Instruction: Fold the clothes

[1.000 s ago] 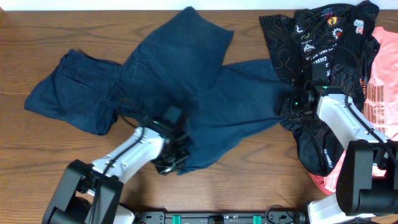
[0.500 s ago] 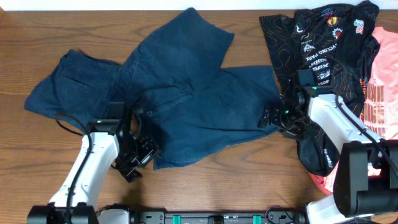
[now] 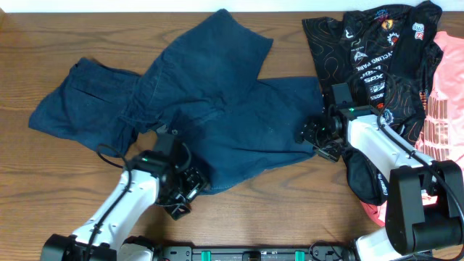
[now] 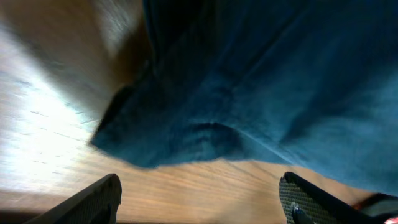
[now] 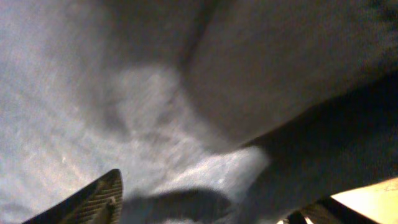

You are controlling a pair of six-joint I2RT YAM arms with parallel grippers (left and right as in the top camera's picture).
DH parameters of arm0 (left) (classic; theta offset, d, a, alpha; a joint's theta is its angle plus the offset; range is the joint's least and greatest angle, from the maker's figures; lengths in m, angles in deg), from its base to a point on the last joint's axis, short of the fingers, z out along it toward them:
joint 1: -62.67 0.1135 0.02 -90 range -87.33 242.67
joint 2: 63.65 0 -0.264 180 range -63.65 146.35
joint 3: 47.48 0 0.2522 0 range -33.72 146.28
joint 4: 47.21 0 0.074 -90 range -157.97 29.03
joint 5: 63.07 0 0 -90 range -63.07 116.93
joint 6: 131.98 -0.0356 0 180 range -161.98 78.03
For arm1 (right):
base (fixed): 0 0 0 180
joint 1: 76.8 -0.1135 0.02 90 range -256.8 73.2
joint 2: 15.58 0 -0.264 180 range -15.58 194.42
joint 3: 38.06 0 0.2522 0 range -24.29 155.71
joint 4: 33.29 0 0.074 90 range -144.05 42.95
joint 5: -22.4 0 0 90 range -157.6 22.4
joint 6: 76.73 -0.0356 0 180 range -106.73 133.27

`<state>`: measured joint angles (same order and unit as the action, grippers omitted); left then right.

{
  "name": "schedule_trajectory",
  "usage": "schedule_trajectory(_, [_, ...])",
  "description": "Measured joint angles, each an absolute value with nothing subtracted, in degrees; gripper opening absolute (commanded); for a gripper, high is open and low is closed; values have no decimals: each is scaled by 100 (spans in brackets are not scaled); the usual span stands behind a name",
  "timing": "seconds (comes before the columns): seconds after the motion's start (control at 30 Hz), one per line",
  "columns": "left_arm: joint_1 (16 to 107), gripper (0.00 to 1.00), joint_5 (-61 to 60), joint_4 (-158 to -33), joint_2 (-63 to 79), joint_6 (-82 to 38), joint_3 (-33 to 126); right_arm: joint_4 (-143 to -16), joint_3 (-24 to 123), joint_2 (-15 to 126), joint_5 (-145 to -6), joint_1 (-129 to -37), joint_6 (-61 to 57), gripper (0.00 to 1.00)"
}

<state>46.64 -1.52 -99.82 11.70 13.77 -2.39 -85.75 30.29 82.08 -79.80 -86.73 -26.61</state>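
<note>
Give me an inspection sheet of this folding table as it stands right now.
Surface: wooden table, brown grain, showing in front and at left.
Job's things: navy shorts spread out, crumpled, not folded.
Clutter: black printed jersey and pink garment heaped at the right.
Grippers: left gripper open at the shorts' near hem; right gripper open, close over fabric at their right edge.
Cables: black cable looping off the left arm.
Surroundings: nothing seen.
</note>
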Motion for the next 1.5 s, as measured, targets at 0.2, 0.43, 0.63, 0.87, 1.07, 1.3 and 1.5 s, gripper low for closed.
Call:
schedule_trajectory(0.2, [4395, 50, 637, -9510, 1170, 1915, -351, -8387, 3001, 8208, -7760, -8673, -2855, 48])
schedule_trajectory(0.43, [4378, 6, 1332, -9110, 1168, 2039, -355, -8374, 2994, 8208, -7628, -8673, -2897, 9])
schedule_trajectory(0.63, [4376, 5, 1315, -9515, 1098, 1781, -305, -8431, 2994, 8208, -7528, -8662, -2901, 1])
schedule_trajectory(0.87, [4358, 6, 974, -11484, 252, 853, 539, -9003, 2990, 7673, -7633, -8455, -2617, 1])
schedule_trajectory(1.07, [4172, 6, 760, -12492, -952, 297, 1540, -9576, 3060, 5935, -7731, -8079, -2178, 1])
schedule_trajectory(1.3, [3703, 6, 694, -12548, -2063, 249, 2235, -9998, 3578, 4445, -7836, -7646, -1629, 1])
schedule_trajectory(1.5, [3630, 6, 867, -12439, -2474, 586, 2301, -9934, 4044, 4235, -8009, -7633, -1098, 1])
